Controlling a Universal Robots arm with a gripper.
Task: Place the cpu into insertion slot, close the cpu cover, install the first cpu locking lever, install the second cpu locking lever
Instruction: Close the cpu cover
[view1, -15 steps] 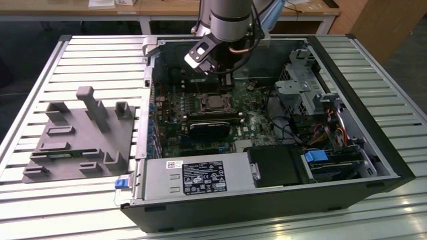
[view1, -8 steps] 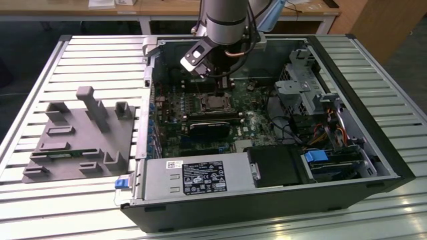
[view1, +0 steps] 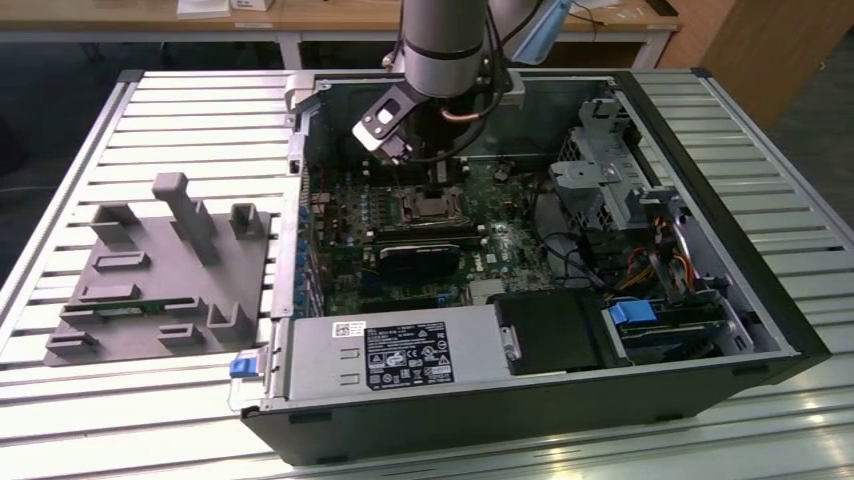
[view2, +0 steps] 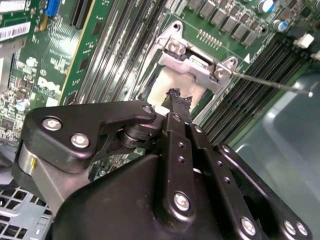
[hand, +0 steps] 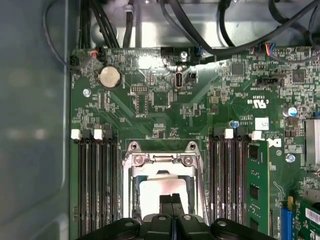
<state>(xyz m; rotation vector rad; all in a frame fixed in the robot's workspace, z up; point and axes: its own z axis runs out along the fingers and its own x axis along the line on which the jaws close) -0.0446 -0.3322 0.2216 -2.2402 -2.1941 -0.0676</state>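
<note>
Inside the open computer case, the arm reaches down to the insertion slot (view1: 430, 207) on the green board. The cpu (hand: 154, 187) (view2: 164, 84) lies in the slot and shows pale silver through the window of the cpu cover (hand: 162, 161) (view2: 197, 62), which lies down over it. My gripper (hand: 171, 201) (view2: 177, 96) (view1: 416, 172) is shut, its two black fingertips pressed together right over the cpu's top with nothing between them. I cannot tell whether the tips touch it. One thin locking lever (view2: 272, 83) sticks out sideways from the socket's corner, away from the board.
Long black memory slots (hand: 95, 185) flank the socket on both sides, with a green memory stick (hand: 257, 190) beyond them. Cables (hand: 200, 30) hang over the board's far edge. The power supply (view1: 387, 360) and drive cage (view1: 601, 180) stand in the case. A grey fixture (view1: 160, 270) stands outside it.
</note>
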